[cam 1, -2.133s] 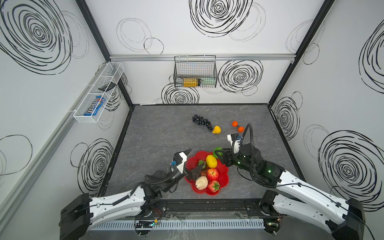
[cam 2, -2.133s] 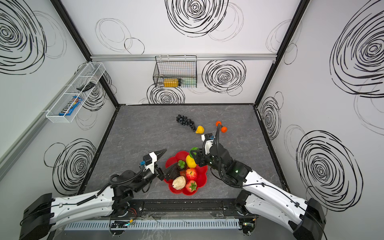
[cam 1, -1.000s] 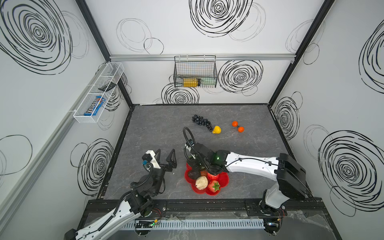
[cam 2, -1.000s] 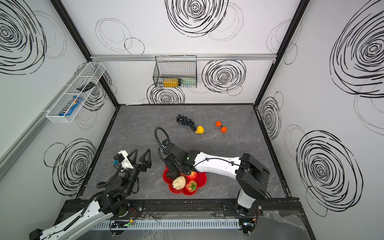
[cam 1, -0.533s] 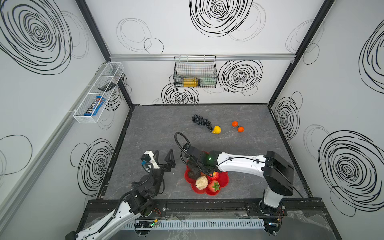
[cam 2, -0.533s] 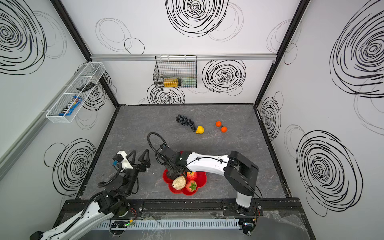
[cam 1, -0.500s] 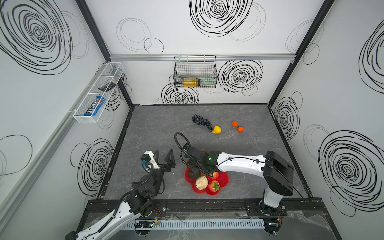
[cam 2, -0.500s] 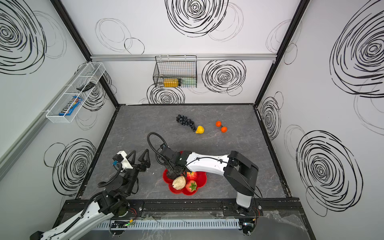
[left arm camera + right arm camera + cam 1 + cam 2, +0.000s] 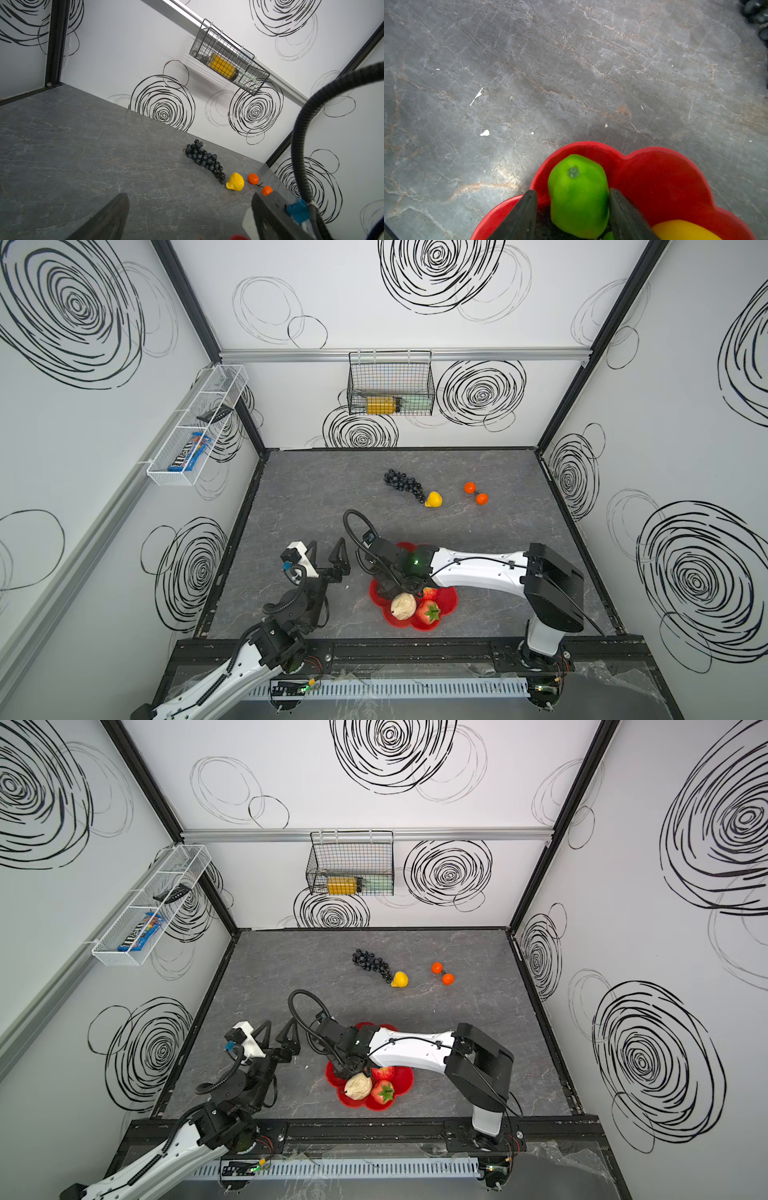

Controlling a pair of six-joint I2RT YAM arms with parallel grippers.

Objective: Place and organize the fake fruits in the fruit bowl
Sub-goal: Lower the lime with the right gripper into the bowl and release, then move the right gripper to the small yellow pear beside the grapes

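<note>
The red fruit bowl (image 9: 451, 599) (image 9: 409, 1077) sits front centre and holds a beige lumpy fruit (image 9: 403, 606), a strawberry (image 9: 428, 612) and a red apple (image 9: 383, 1072). My right gripper (image 9: 572, 191) reaches across the bowl's left side. Its jaws are open around a green lime (image 9: 578, 197) that rests in the bowl (image 9: 664, 166): one finger touches it, the other stands slightly off. A yellow lemon (image 9: 683, 230) lies beside the lime. Black grapes (image 9: 403, 485), another lemon (image 9: 433, 499) and two oranges (image 9: 469, 487) lie further back. My left gripper (image 9: 328, 560) (image 9: 187, 216) hangs open and empty left of the bowl.
A black wire basket (image 9: 390, 389) with a yellow container hangs on the back wall. A white mesh basket (image 9: 195, 427) with a blue packet is on the left wall. The right arm's cable loop (image 9: 359, 526) rises close to my left gripper.
My right gripper has moved left over the bowl with the lime and its jaws have widened. The left arm, drawn back earlier, has stayed still.
</note>
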